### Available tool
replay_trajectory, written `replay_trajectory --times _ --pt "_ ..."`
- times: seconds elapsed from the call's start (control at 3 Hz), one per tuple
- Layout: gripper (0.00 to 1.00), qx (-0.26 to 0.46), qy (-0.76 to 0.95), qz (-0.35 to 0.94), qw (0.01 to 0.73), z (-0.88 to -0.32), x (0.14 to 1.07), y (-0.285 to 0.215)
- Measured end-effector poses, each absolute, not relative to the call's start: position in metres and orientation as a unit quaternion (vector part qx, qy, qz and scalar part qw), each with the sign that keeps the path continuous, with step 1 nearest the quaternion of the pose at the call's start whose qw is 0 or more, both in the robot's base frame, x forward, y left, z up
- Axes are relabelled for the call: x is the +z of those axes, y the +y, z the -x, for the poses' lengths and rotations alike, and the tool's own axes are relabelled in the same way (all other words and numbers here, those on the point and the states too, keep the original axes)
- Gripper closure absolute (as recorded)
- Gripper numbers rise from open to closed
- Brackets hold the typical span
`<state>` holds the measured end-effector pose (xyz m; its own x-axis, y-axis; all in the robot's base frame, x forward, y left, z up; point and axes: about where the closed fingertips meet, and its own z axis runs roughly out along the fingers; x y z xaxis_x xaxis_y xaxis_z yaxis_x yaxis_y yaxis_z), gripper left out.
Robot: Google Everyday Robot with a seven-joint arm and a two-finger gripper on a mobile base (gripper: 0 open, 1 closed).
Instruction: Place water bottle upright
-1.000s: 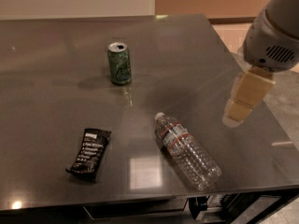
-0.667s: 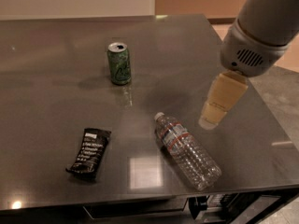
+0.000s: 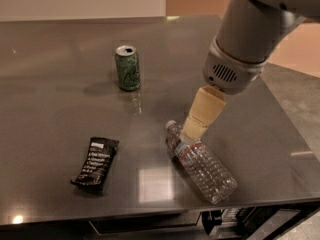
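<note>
Water bottle lying on table, tool at its neck, grip unclear, green can and black wrapper well aside.

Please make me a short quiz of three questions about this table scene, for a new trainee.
1. True or false: the water bottle stands upright.
2. The end effector is: A) over the green can; B) just above the bottle's neck end; C) beside the black wrapper.
3. Fill in: the only upright thing on the table is the ___.
Key: 1 false, it lies on its side; 2 B; 3 green can.
</note>
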<state>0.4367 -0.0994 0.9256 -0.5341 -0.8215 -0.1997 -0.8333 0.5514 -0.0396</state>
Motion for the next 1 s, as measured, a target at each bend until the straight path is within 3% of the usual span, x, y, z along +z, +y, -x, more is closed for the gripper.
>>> replay_trajectory --times 1.0 --pt "0.00 0.023 0.920 0.391 0.016 -0.426 0.871 -0.082"
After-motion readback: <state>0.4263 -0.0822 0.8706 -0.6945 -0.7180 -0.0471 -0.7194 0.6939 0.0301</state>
